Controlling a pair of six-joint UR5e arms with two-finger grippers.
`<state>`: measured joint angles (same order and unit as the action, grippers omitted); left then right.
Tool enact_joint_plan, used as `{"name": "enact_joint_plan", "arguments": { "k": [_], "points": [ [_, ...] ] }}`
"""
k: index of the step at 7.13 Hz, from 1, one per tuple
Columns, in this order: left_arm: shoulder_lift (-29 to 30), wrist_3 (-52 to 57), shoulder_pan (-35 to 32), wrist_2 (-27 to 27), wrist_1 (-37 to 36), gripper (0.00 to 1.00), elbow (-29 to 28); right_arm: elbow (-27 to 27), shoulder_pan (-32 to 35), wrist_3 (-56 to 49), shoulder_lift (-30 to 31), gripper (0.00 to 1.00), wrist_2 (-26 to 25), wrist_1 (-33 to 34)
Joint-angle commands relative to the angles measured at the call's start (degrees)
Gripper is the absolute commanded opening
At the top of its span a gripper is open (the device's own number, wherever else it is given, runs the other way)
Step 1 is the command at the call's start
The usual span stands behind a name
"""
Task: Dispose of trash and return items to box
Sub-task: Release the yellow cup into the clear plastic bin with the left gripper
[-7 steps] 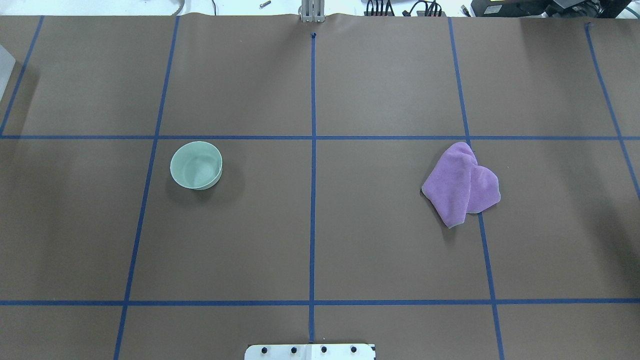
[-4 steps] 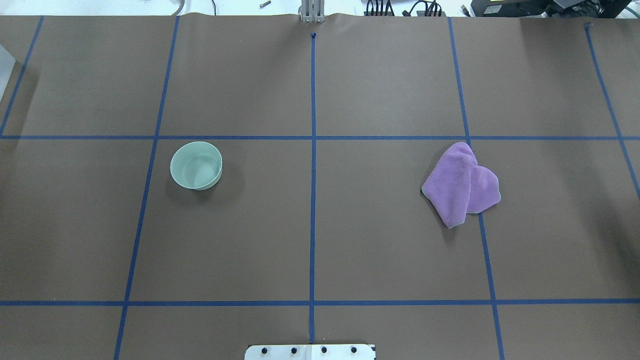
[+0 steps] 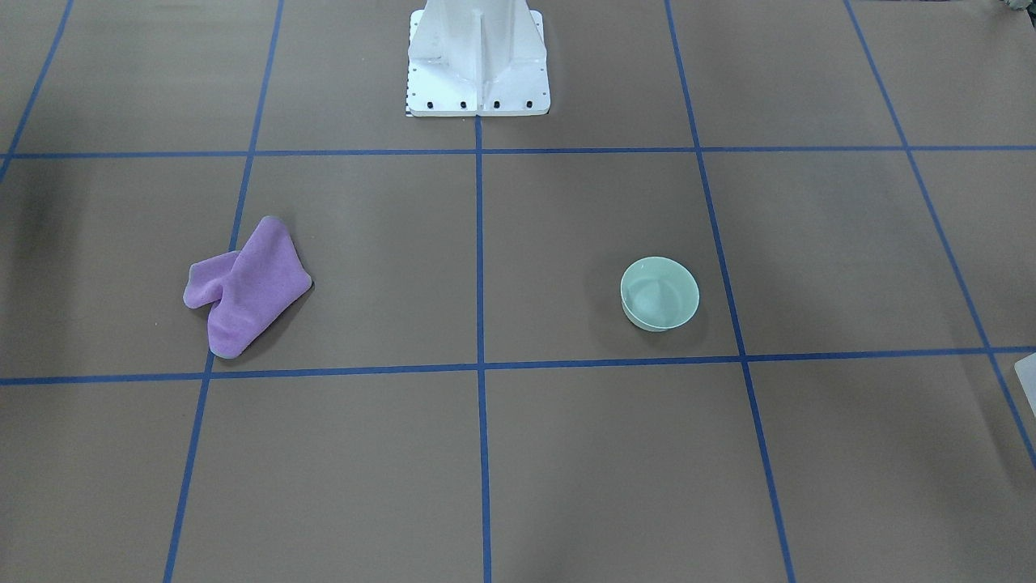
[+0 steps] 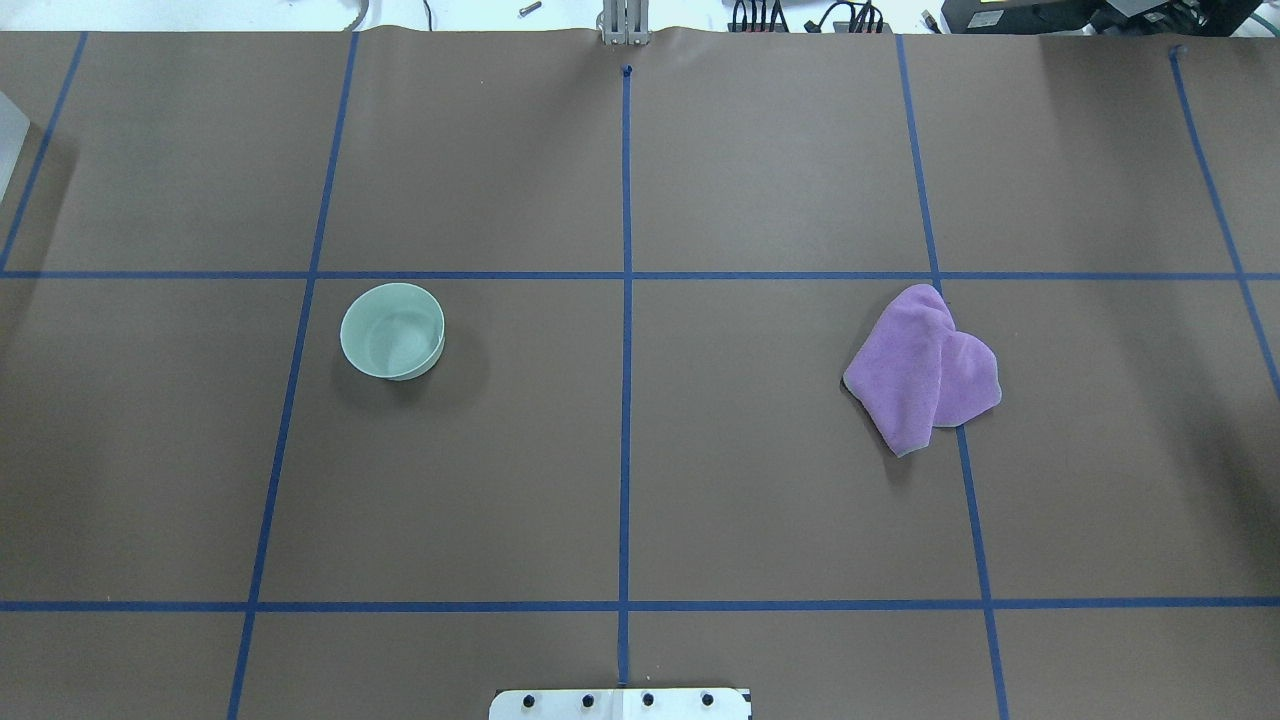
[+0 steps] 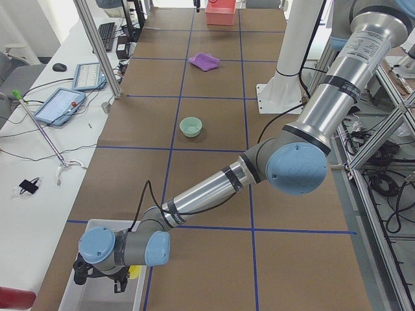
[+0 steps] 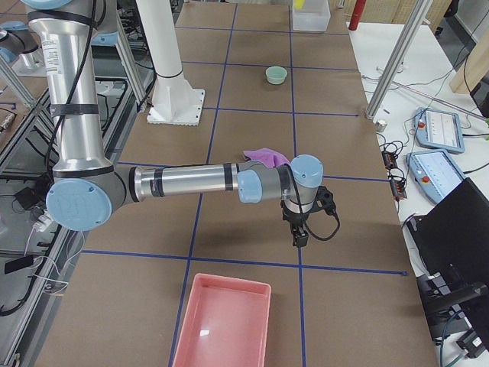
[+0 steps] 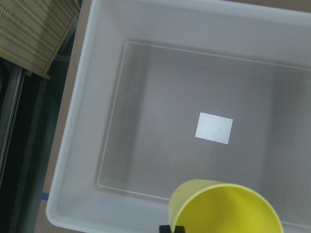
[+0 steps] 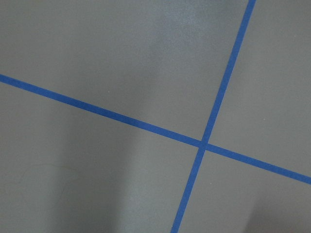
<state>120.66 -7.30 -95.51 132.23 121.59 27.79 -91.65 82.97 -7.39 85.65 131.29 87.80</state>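
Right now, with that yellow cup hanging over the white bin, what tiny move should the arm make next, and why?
Probably lower the left tool a little and let go. The yellow cup hangs in its grip directly over the box, whose floor shows only a white label, so the cup should land inside. The green bowl is not yet put away and can follow.

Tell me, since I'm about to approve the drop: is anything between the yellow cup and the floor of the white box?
Nothing visible. The yellow cup hangs over the open box; inside, only a flat white label shows on the floor.
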Motion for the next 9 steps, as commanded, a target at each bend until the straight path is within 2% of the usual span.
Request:
{"name": "enact_joint_plan", "arguments": {
  "k": [1, 3, 4, 5, 6, 7, 8, 9],
  "points": [
    [-0.08, -0.52, 1.9, 0.04, 0.05, 0.96, 0.16, -0.28, -0.09, 0.18, 0.05, 1.0, 0.1, 0.0],
    [0.19, -2.87, 1.73, 0.39, -0.47, 0.98, 4.17, -0.55, -0.09, 0.54, 0.22, 1.0, 0.37, 0.0],
    [-1.12, -3.5, 1.47, 2.57, -1.09, 0.98, 9.77, -0.55, -0.09, 0.54, 0.22, 1.0, 0.37, 0.0],
    [-4.35, -4.29, 1.55, 7.03, -2.4, 0.98, 16.7, -0.63, -0.09, 0.8, 0.22, 1.0, 0.37, 0.0],
    [-7.34, -5.34, 2.07, 6.98, -5.72, 0.98, 26.17, -0.72, -0.09, 0.89, 0.31, 1.0, 0.37, 0.0],
    [-9.63, -7.36, 6.34, 6.9, -8.01, 0.98, 35.49, -0.72, -0.09, 0.89, 0.31, 1.0, 0.37, 0.0],
    [-12.88, -10.25, 10.56, 6.81, -8.04, 0.98, 42.11, -0.72, -0.18, 0.89, 0.31, 1.0, 0.37, 0.0],
    [-13.26, -25.5, 16.61, 3.94, -8.04, 0.97, 49.57, -0.72, -0.27, 0.98, 0.31, 1.0, 0.37, 0.0]
  ]
}}
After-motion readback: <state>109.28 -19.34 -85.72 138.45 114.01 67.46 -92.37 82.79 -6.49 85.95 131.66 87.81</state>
